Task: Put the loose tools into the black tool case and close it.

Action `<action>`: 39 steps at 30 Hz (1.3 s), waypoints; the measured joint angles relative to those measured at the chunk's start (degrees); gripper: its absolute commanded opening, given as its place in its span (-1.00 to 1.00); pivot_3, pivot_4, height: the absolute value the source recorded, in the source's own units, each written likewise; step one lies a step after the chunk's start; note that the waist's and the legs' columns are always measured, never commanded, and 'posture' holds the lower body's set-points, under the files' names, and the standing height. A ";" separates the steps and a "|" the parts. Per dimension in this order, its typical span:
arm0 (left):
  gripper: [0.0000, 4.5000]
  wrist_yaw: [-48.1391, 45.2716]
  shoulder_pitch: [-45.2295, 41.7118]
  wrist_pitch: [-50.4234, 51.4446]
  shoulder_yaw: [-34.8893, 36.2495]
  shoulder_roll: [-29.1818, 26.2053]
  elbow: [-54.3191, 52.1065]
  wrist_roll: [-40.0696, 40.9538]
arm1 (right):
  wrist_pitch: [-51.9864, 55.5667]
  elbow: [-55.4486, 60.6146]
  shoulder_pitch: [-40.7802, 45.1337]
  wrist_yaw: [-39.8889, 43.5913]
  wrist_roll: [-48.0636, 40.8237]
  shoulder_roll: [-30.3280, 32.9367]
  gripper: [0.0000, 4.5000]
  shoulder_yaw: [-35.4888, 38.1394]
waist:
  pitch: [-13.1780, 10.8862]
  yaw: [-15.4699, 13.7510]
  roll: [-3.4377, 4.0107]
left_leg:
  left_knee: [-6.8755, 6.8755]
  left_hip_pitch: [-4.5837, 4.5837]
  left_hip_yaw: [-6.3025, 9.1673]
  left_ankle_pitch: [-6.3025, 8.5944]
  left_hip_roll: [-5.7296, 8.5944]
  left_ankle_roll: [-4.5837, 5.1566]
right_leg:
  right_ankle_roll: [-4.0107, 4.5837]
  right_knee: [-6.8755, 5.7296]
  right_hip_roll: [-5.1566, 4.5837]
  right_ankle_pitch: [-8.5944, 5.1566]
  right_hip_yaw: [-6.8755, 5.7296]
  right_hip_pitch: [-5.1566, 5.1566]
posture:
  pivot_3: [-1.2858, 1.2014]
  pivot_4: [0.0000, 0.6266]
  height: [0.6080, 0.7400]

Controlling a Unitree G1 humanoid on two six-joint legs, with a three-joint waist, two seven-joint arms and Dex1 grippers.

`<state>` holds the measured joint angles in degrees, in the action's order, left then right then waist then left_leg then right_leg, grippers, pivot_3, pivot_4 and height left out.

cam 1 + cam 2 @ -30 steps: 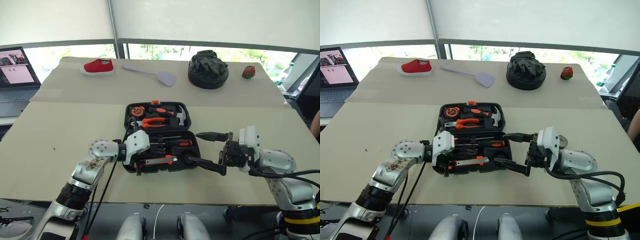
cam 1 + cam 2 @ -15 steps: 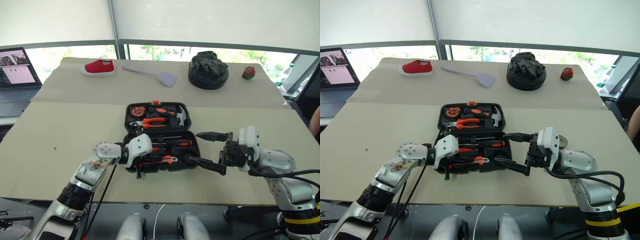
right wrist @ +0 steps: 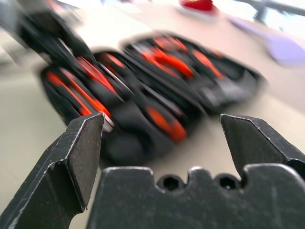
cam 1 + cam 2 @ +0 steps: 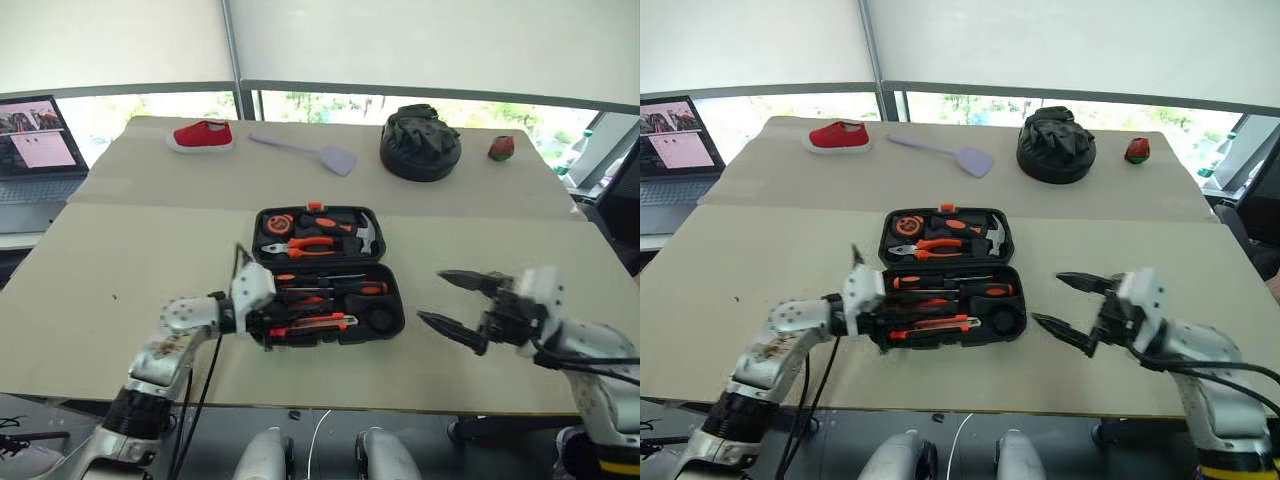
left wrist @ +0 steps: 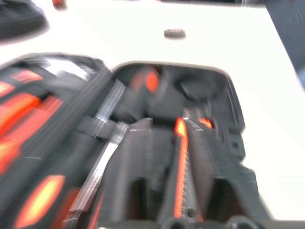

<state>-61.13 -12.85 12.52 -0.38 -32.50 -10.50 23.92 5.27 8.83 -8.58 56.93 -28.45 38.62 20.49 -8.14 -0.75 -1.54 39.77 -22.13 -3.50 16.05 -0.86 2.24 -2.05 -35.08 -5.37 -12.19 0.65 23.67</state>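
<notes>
Since the frame a second earlier, we saw our right gripper (image 4: pixel 452 302) swing away from the case (image 4: pixel 326 276) toward our right, so that it now hung clear of the case's right edge, over bare table (image 4: pixel 120 250). Its jaws stood wide apart with nothing between them. Our left gripper (image 4: pixel 258 318) had shifted a little along the case's near left corner and sat against the front half. Whether its jaws were apart or together we could not tell; its wrist view was blurred, showing only dark slots and an orange strip close up.

The case lay open and flat in the middle of the table, lid half to the far side. In the near half we saw an orange-and-black screwdriver (image 4: pixel 335 288), a knife (image 4: pixel 312 324) along the front edge and a dark round recess (image 4: pixel 379 319) at the right end. The far half held pliers (image 4: pixel 304 244) and a hammer (image 4: pixel 364 233).

Well beyond the case lay a red shoe (image 4: pixel 202 135), a lilac spatula (image 4: pixel 306 151), a black mound (image 4: pixel 420 143) and a small red object (image 4: pixel 500 148). A laptop (image 4: pixel 38 150) stood off the table's left side.
</notes>
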 measured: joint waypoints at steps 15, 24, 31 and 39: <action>0.99 -11.86 11.85 -3.51 17.63 -7.16 1.01 14.06 | -8.51 -7.27 -7.24 -3.93 5.94 1.91 1.00 7.56 | 0.00 1.03 0.12 | 0.03 0.18 -0.24 0.01 -0.06 0.01 | 0.16 0.01 0.06 -0.14 0.22 -0.01 | 0.03 -0.52 1.00; 0.99 -13.29 5.40 -1.32 7.78 -5.94 -3.71 13.58 | 8.28 -18.70 19.02 3.10 14.05 17.60 1.00 -11.57 | -0.01 0.69 0.10 | -0.02 -0.21 -0.21 0.00 0.00 0.01 | 0.08 -0.05 0.20 -0.06 0.14 0.44 | 0.03 -0.52 1.00; 1.00 -11.70 5.54 -2.11 6.13 -5.30 -4.34 12.02 | 8.17 -36.51 36.57 5.38 24.89 15.53 0.68 -25.60 | -0.01 1.16 0.10 | 0.01 -0.24 -0.27 0.01 0.02 0.02 | 0.02 0.01 0.13 -0.03 0.18 0.43 | 0.03 -0.52 1.00; 1.00 -11.04 7.01 -2.26 6.68 -6.47 -6.71 12.05 | 9.04 -42.76 43.87 8.75 29.25 14.41 -0.55 -29.95 | -0.01 1.43 0.09 | 0.03 -0.24 -0.24 0.01 0.00 0.02 | -0.03 -0.01 0.08 0.01 0.18 0.41 | 0.03 -0.52 1.00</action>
<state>-72.17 -5.83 10.26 6.30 -38.97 -17.21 35.97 14.31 -33.93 35.29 65.68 0.80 53.03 -9.45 -8.15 0.68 -1.45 39.79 -22.37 -3.75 16.06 -0.86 2.26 -2.08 -35.09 -5.29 -12.18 0.83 24.08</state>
